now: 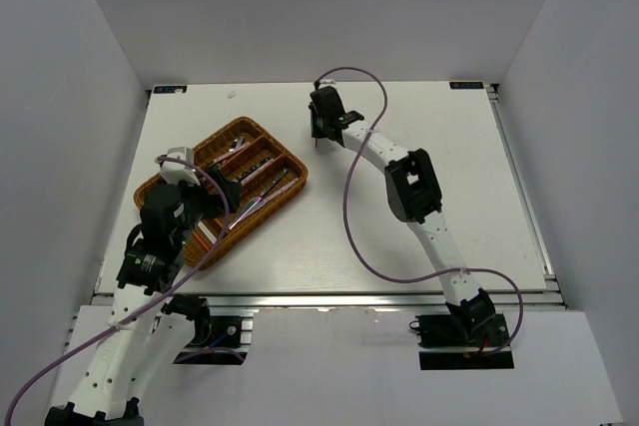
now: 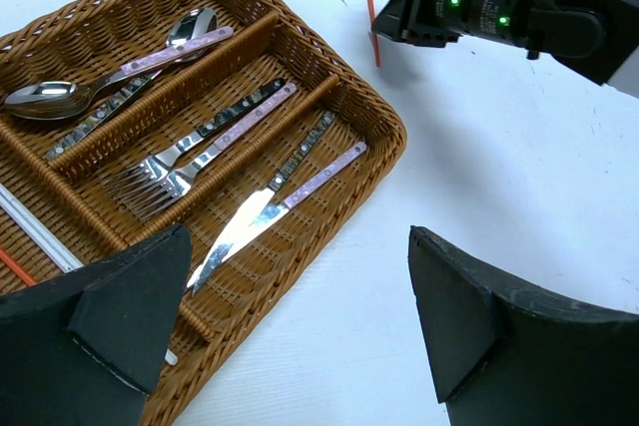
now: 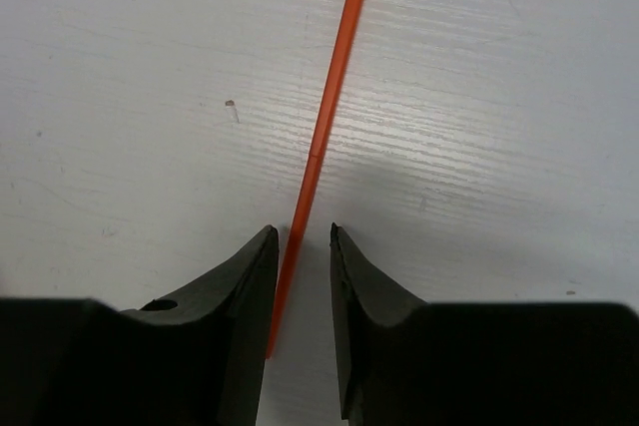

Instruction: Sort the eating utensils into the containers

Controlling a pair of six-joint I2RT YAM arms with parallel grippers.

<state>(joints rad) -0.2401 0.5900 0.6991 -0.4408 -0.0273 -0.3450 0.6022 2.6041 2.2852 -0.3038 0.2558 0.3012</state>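
Wicker tray (image 2: pixel 384 137): two spoons (image 2: pixel 50 97), two forks (image 2: pixel 150 182), two knives (image 2: pixel 250 226), chopsticks (image 2: pixel 30 221) cut off; left claw (image 2: pixel 300 256) released, right claw (image 3: pixel 305 246) unclenched astride one red chopstick (image 3: pixel 329 97)

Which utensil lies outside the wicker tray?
The red chopstick on the white table, between the jaws of the right gripper. The spoons, forks and knives all lie inside the tray.

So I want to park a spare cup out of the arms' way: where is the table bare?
Widest: the right side of the table, between the right arm and the right edge. Also the near strip between wicker tray and right arm. Crowded: the tray under the left gripper, and far centre, where the right gripper straddles a red chopstick.
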